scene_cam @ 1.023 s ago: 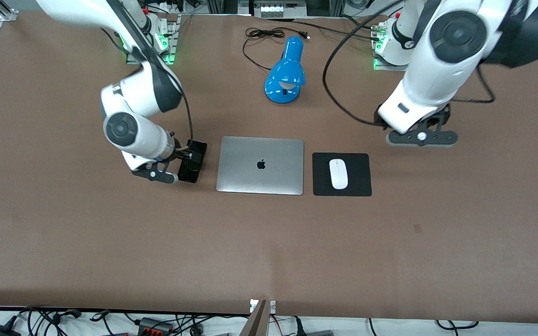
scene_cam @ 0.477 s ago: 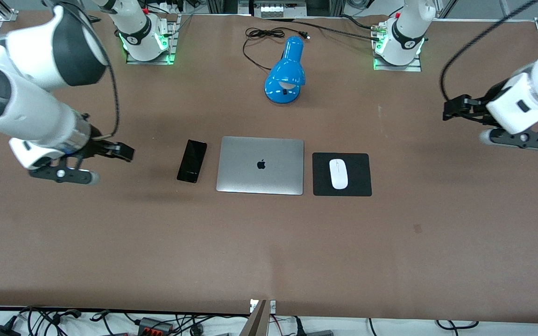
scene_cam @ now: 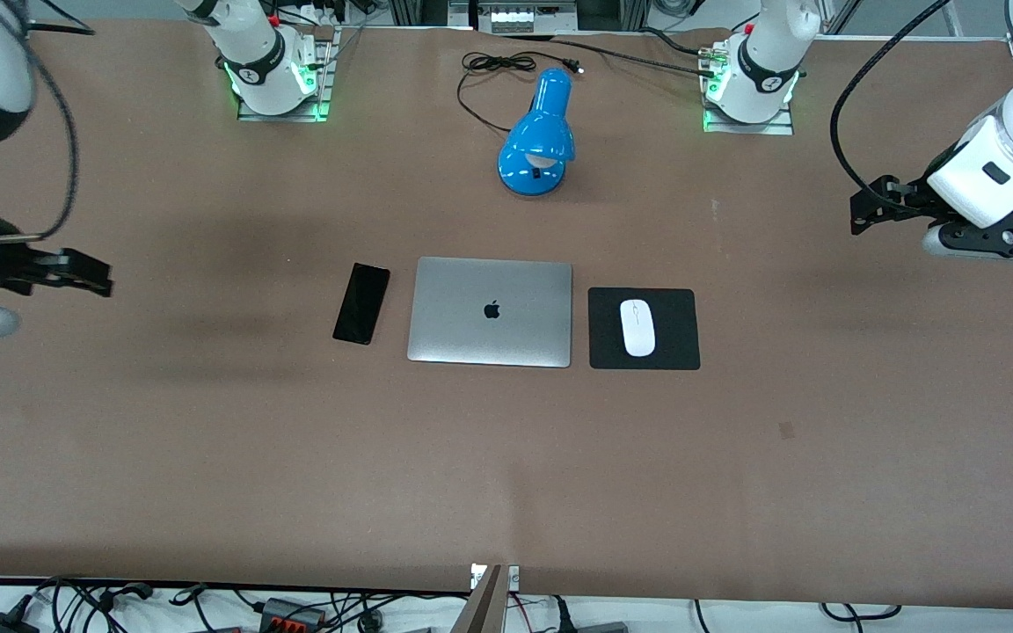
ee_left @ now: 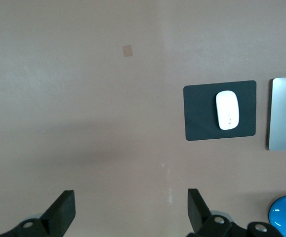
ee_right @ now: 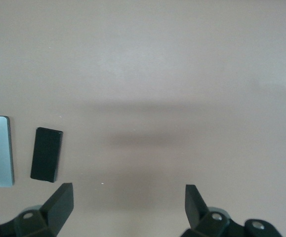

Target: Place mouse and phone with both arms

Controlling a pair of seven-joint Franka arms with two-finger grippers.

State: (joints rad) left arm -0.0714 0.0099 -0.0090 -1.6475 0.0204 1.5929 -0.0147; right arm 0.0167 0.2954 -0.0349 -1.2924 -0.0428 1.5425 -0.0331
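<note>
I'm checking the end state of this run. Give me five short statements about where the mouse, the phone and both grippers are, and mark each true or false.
1. The small white oval mouse lies on the black square pad. True.
2. The thin black rectangular phone is clamped in the right gripper. False: it lies on the brown table beside the closed silver laptop, apart from that gripper.
3. The left gripper is open and holds nothing. True.
4. The right gripper's fingers are shut. False: they are spread wide and hold nothing.
5. The blue desk lamp stands on the laptop. False: it is on the table, farther from the front camera.
</note>
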